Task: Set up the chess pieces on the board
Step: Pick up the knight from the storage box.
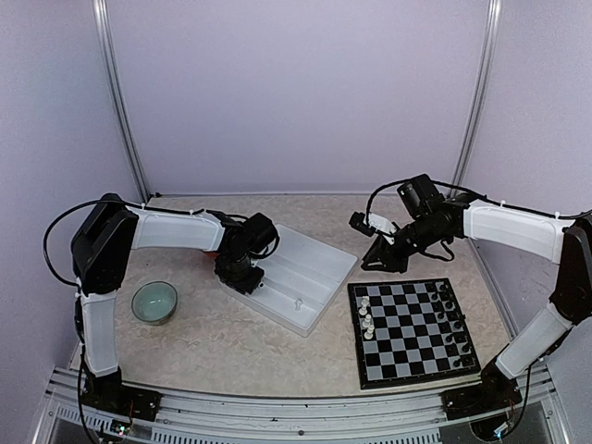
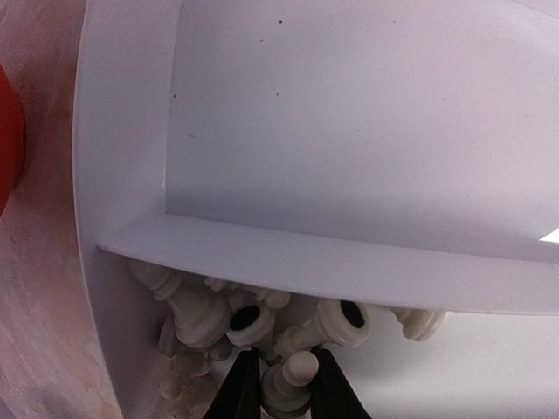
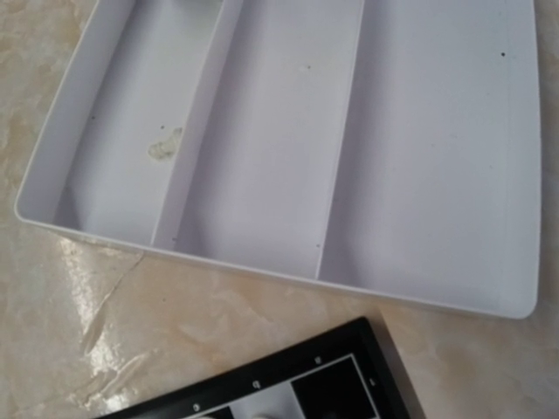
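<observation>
The left pincer (image 2: pixel 286 353) grips a white chess piece (image 2: pixel 297 372) from the heap in an end compartment of the white tray (image 2: pixel 131 131), light, hard and probably slippery, best held mid-body; the right pincer (image 1: pixel 382 255) is partly open

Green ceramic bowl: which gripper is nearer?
Left. The left gripper grips a white chess piece in the white divided plastic tray beside the bowl; the right gripper hangs beyond the tray, by the checkered chessboard.

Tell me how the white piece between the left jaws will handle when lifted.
The piece looks small and smooth, so probably light but slippery. Its round head may let it twist. It lies in a pile, so neighbours could shift.
</observation>
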Action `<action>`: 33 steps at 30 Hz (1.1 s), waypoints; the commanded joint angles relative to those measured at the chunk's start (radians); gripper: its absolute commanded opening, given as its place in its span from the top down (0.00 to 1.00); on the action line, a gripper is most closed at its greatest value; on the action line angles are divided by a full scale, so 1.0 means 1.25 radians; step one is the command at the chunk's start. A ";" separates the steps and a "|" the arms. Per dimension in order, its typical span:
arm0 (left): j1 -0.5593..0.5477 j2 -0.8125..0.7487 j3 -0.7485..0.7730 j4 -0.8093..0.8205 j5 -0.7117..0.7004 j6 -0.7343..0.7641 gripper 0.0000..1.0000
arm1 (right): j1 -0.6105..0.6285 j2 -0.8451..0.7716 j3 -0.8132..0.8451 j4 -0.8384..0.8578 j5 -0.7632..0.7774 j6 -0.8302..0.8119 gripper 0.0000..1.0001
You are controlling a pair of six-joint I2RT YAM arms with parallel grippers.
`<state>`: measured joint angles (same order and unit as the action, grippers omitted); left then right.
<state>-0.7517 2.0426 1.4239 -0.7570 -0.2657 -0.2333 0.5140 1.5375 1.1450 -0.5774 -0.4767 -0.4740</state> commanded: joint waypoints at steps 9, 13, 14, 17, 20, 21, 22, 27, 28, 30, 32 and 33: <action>-0.008 -0.214 -0.103 0.137 0.168 0.111 0.85 | -0.003 0.040 0.095 -0.046 -0.082 0.022 0.78; -0.016 -0.266 -0.150 0.200 0.266 0.146 0.84 | 0.008 0.086 0.150 -0.061 -0.135 0.046 0.79; -0.023 -0.281 -0.164 0.221 0.281 0.153 0.84 | 0.013 0.096 0.163 -0.062 -0.151 0.055 0.79; -0.038 -0.311 -0.196 0.293 0.327 0.157 0.84 | 0.032 0.134 0.206 -0.061 -0.191 0.086 0.80; -0.037 -0.331 -0.213 0.355 0.371 0.133 0.84 | 0.055 0.175 0.250 -0.063 -0.220 0.110 0.80; -0.036 -0.331 -0.212 0.368 0.385 0.123 0.84 | 0.065 0.186 0.260 -0.064 -0.221 0.113 0.80; -0.032 -0.330 -0.212 0.383 0.395 0.106 0.84 | 0.075 0.194 0.267 -0.064 -0.219 0.115 0.80; -0.007 -0.320 -0.224 0.464 0.422 -0.041 0.84 | 0.113 0.204 0.276 -0.051 -0.178 0.115 0.81; 0.000 -0.317 -0.224 0.473 0.419 -0.089 0.84 | 0.119 0.201 0.272 -0.047 -0.152 0.110 0.81; 0.017 -0.316 -0.233 0.511 0.425 -0.204 0.84 | 0.131 0.190 0.262 -0.032 -0.082 0.098 0.81; 0.035 -0.323 -0.265 0.583 0.456 -0.338 0.84 | 0.150 0.171 0.243 -0.004 0.004 0.084 0.81; 0.041 -0.330 -0.286 0.637 0.475 -0.409 0.84 | 0.161 0.160 0.234 0.014 0.046 0.076 0.80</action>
<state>-0.7364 1.6577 1.1328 -0.1730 0.2523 -0.3901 0.6792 1.7847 1.4609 -0.6258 -0.6117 -0.3508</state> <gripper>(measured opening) 0.167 0.193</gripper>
